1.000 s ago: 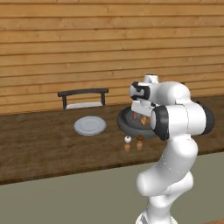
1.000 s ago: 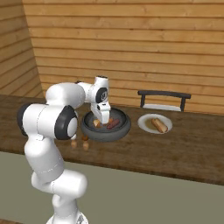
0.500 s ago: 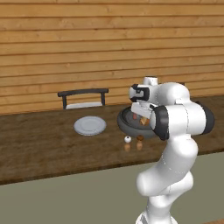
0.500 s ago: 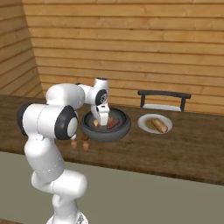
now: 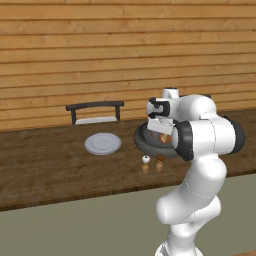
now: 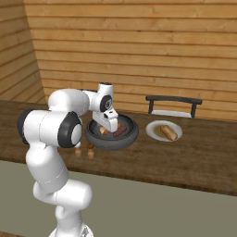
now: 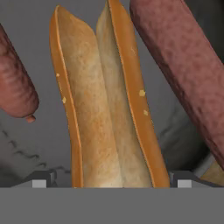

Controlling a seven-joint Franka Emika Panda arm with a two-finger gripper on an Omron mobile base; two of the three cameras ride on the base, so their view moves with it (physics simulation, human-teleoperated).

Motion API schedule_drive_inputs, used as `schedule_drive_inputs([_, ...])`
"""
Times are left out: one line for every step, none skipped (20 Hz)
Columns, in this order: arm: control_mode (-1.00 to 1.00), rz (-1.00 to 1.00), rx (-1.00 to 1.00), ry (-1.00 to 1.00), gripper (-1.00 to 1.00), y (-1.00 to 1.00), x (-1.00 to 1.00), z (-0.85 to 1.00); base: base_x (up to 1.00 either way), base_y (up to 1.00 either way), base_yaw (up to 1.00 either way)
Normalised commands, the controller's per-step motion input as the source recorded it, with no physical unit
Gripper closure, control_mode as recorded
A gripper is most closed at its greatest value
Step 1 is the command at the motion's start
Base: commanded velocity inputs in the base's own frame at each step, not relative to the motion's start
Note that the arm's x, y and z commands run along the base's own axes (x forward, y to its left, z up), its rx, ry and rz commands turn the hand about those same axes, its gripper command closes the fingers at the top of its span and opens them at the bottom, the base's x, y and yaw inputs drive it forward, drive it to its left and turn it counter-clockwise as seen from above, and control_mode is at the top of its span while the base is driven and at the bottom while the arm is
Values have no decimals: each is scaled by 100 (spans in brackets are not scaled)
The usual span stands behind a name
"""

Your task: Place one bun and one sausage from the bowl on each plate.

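My fingertips (image 7: 43, 179) straddle the split golden bun (image 7: 105, 105); 2 reddish-brown sausages (image 7: 183, 65) crowd both flanks, leaving narrow grey gaps.

Two base views behind the arm, both sharing the bowl (image 5: 145, 142), hand view close over a bun (image 7: 105, 105)

My jaws reach down into the bowl (image 6: 111, 134) on the bench (image 6: 194, 159); right of the bowl, a plate (image 6: 164, 131) holds an empty bun (image 6: 169, 133).

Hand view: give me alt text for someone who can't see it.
A split bun lies lengthwise on the dark bowl floor, its near end between the gripper's two fingertips. A sausage lies on one side, and another sausage's end on the other.
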Motion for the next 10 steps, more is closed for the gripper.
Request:
schedule_drive_inputs([-100, 17, 0, -15, -100, 0, 8, -21, 0, 0, 0])
schedule_drive_inputs([-100, 16, 0, -15, -100, 0, 9, -21, 0, 0, 0])
schedule_drive_inputs([-100, 16, 0, -15, -100, 0, 17, -21, 0, 0, 0])
schedule_drive_inputs([-100, 17, 0, -10, -100, 0, 11, -22, 0, 0, 0])
schedule_drive_inputs([-100, 17, 0, -7, -100, 0, 7, -26, 0, 0, 0])
schedule_drive_inputs([-100, 16, 0, -6, -100, 0, 6, -31, 0, 0, 0])
schedule_drive_inputs([-100, 16, 0, -5, -100, 0, 8, -37, 0, 0, 0])
schedule_drive_inputs([-100, 15, 0, -5, -100, 0, 11, -27, 0, 0, 0])
schedule_drive_inputs([-100, 14, 0, -4, -100, 0, 14, -8, 0, 0, 0])
schedule_drive_inputs([-100, 11, 0, -1, -100, 0, 2, 0, 0, 0, 0])
